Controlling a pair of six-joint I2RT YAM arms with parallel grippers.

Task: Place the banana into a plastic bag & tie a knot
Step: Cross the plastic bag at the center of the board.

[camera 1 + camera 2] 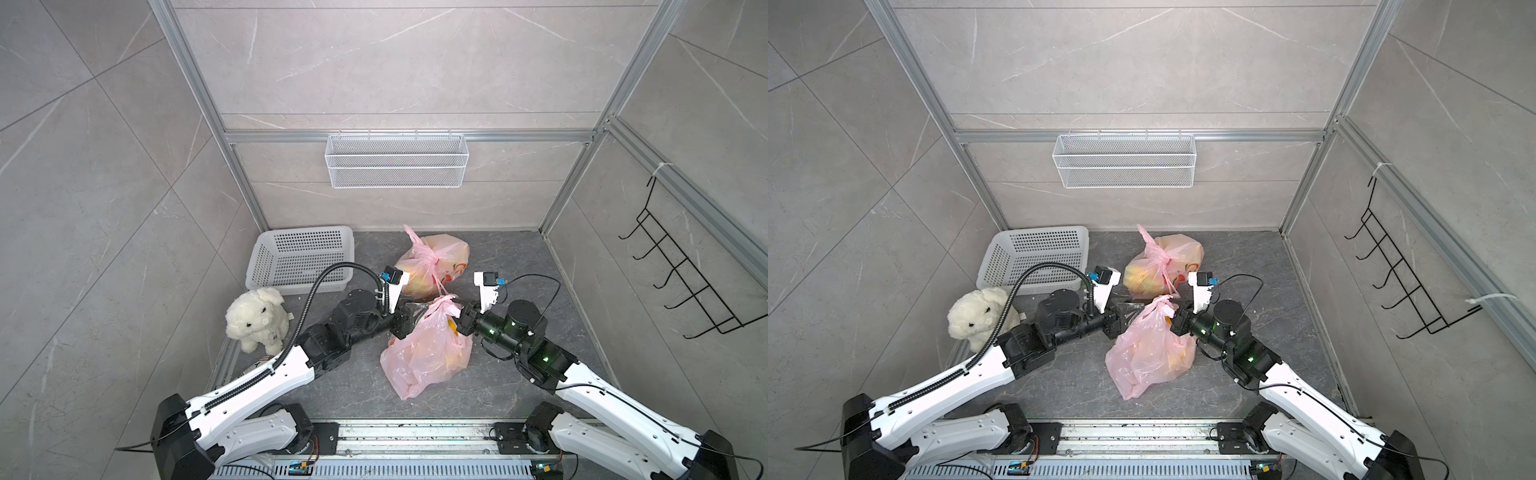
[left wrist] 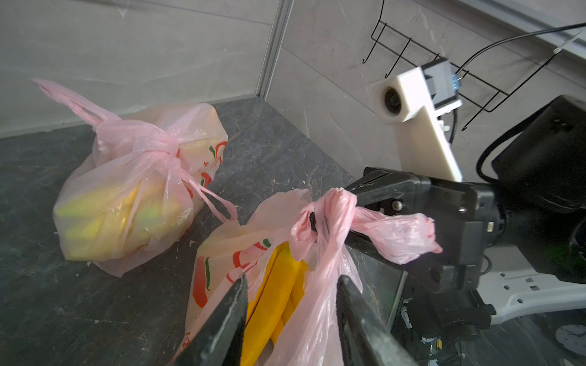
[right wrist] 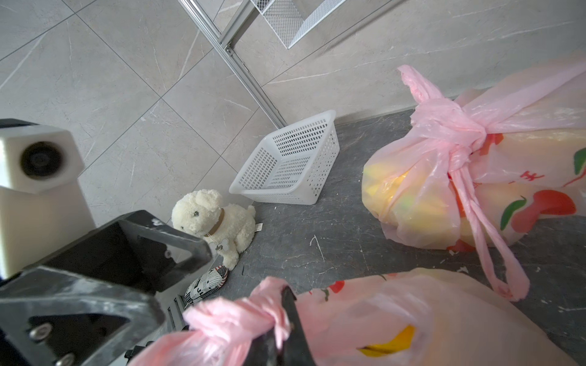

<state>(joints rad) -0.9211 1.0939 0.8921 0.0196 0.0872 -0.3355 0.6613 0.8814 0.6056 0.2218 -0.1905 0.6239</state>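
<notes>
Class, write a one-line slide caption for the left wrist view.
Right gripper shut on the near pink bag's knotted handles, bananas inside; open left gripper below; a second tied bag behind.

Tag on plush dog (image 3: 218, 221) collar reads "dog"; bag print illegible.

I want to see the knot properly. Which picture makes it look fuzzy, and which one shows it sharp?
In the right wrist view the knot sits very close to the lens and looks soft and fuzzy; in the left wrist view the same knot is sharp; in both top views it is small but clear.
</notes>
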